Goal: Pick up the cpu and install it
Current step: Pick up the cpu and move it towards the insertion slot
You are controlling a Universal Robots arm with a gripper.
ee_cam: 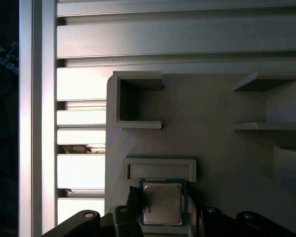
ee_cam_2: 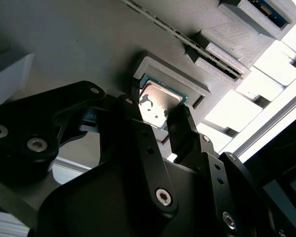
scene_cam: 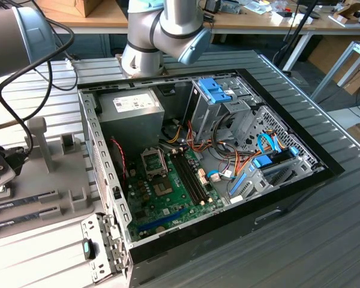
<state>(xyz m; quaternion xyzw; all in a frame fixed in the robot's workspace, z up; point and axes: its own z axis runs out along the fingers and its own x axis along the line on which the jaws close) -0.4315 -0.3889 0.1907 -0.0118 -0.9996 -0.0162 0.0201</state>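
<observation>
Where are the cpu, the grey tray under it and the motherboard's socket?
cpu (ee_cam: 163,203): first wrist view, middle of its metal top.
grey tray (ee_cam: 212,123): first wrist view, bare flat face.
socket (scene_cam: 154,162): exterior view, its centre.

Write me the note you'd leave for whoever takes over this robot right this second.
Gripper: positioned right at the cpu; whether it has a grip cannot be told.
Cpu: lying flat in its recess in the grey holder, outside the computer case.
Done: the gripper is at the cpu.
Left: the cpu is not lifted out of the holder and not installed on the motherboard.
</observation>
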